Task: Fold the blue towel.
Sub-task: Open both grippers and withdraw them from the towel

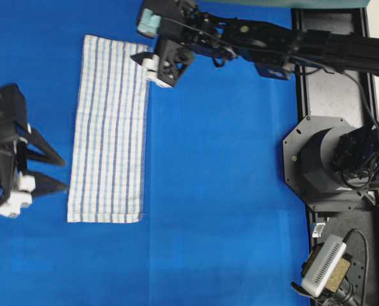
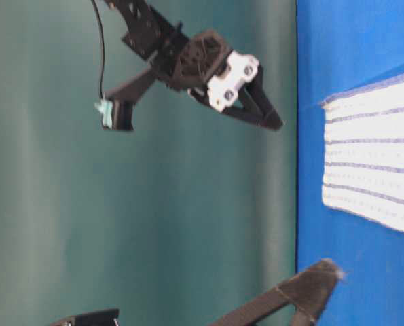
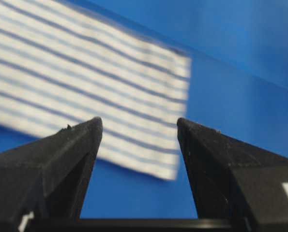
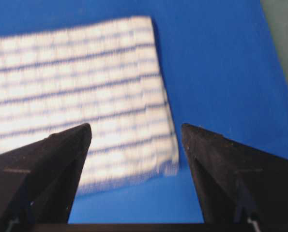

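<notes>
The towel [image 1: 109, 131] lies flat on the bench [image 1: 221, 191]. Left pincer [image 1: 60, 173] gapes beside one corner, right pincer [image 1: 140, 58] gapes above another; both empty.

The towel [image 1: 109, 131] is white, crossed by thin dark-blue and pale-blue stripes that make a faint check. The table cover [image 1: 227, 191] under it is plain bright blue. Both grippers, left [image 1: 60, 173] and right [image 1: 138, 58], are black with white blocks near the fingers; the right arm carries a pale teal piece [image 1: 148, 22]. The backdrop [image 2: 188, 204] in the table-level view is dull green. The right arm's base [image 1: 326, 159] is dark grey
</notes>
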### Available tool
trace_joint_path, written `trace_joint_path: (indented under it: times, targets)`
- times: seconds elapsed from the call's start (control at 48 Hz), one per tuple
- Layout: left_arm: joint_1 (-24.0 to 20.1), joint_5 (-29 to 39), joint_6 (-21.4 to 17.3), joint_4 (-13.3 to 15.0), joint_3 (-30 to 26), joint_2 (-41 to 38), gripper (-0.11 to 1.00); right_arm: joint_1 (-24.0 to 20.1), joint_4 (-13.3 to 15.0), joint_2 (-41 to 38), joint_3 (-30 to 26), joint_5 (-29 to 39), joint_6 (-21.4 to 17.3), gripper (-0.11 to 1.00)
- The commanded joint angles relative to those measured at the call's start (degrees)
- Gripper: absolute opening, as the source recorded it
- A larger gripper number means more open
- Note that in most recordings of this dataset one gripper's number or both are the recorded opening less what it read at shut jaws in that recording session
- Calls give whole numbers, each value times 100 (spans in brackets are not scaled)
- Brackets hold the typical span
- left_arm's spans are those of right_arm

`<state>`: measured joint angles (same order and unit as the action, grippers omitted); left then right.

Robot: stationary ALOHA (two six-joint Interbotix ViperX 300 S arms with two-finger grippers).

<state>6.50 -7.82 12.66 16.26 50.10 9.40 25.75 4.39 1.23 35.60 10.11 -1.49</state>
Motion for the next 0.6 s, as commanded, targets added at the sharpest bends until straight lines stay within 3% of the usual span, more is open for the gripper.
trace_joint_path:
  times: [0.0,0.291,0.583]
  targets:
    - [-281,-26,-167,-26,44,220,57,0,-18,404,193,-97,-26,87]
    - [-1213,-18,-1187,-26,290,475,57,0,-44,1099,1046,-229,-167,87]
    - [-1723,-53,-1960,-26,466,650,57,-185,-62,1758,1731,-299,-457,87]
